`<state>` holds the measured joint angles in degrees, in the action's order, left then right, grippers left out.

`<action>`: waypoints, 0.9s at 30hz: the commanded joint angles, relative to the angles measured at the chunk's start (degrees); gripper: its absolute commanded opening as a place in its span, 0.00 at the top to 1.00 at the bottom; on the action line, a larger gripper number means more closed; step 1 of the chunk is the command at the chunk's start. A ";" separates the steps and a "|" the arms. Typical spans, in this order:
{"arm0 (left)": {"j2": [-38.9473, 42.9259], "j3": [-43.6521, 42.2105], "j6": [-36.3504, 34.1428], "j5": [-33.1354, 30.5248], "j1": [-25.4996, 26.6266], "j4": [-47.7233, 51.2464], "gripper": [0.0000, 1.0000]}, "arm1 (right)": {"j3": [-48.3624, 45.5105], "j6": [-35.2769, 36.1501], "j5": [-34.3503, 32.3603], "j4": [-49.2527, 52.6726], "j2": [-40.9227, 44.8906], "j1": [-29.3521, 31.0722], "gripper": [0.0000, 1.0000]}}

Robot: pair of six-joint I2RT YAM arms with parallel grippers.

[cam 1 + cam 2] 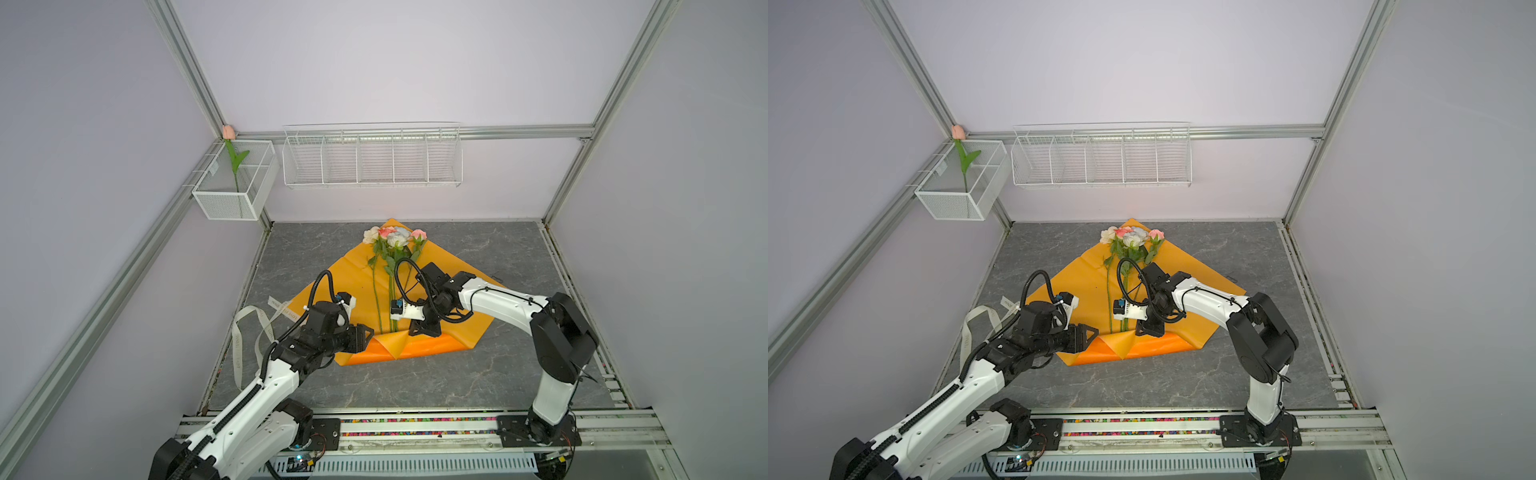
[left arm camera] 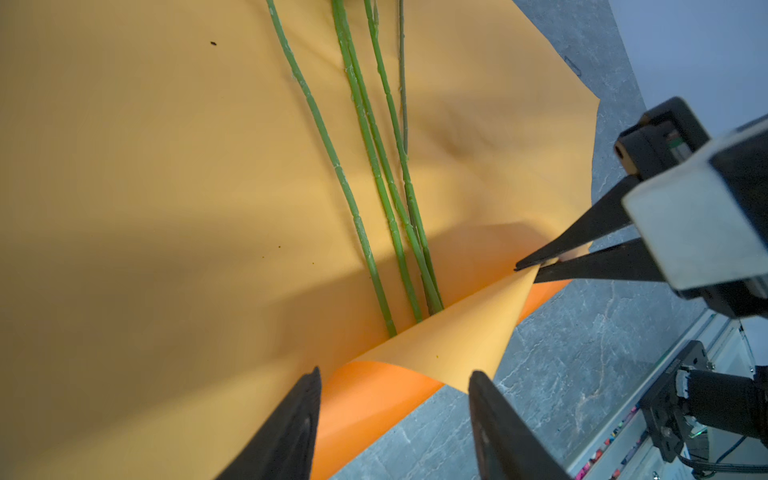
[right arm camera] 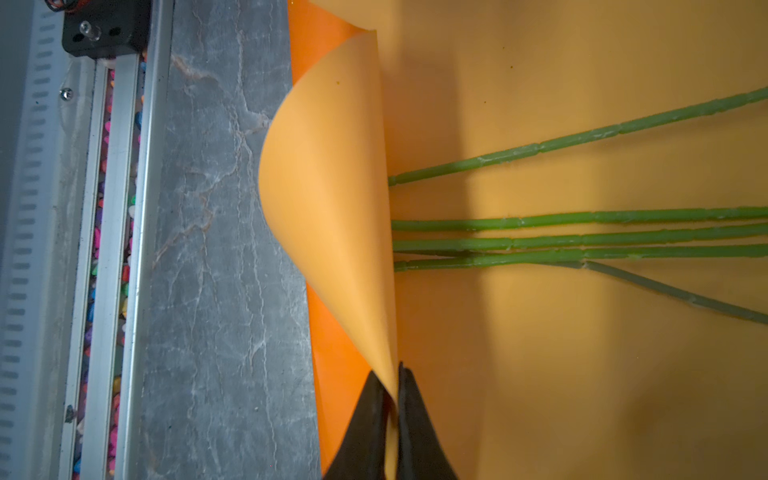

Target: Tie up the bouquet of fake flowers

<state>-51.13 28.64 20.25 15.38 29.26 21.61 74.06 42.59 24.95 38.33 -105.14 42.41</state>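
Right jaws clamped tight on the folded flap of the orange wrapping paper [image 3: 328,199], left jaws parted and empty astride it, I risk tearing it or scattering the bouquet of fake flowers [image 1: 395,241] lying on the sheet if I tug unevenly.

Artificial roses [image 1: 397,239]: five, on five green stems [image 3: 582,216]. Orange wrapping paper [image 1: 332,286]: one sheet. Pink tulip [image 1: 228,132]: one. White mesh basket [image 1: 226,205]: one. White wire rack [image 1: 374,166]: one, five compartments. Ribbon [image 1: 237,361]: one.
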 commanded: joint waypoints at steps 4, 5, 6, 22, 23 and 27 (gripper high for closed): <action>-4.84 -0.59 -3.83 0.59 1.11 -3.03 0.41 | 1.36 2.24 1.90 1.63 -0.68 -0.41 0.88; -6.16 0.01 -3.60 0.02 1.16 -2.61 0.40 | 1.46 2.24 1.88 1.69 -0.76 -0.47 0.88; -7.14 0.49 -3.31 -0.76 1.27 -2.08 0.39 | 1.47 2.29 1.81 1.60 -0.77 -0.58 0.88; -8.79 0.69 0.54 -6.12 1.86 0.26 0.45 | 2.83 2.76 1.67 2.62 -2.60 -1.45 0.88; -9.79 1.04 0.41 -5.72 2.02 0.27 0.46 | 2.95 2.77 1.66 2.65 -2.69 -1.45 0.88; -13.33 2.92 -0.65 -5.37 2.30 0.19 0.47 | 3.08 2.68 1.99 2.26 -2.78 -1.43 0.88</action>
<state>-62.78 29.71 20.12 10.31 31.20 21.71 76.12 43.55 24.95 39.51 -107.00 41.32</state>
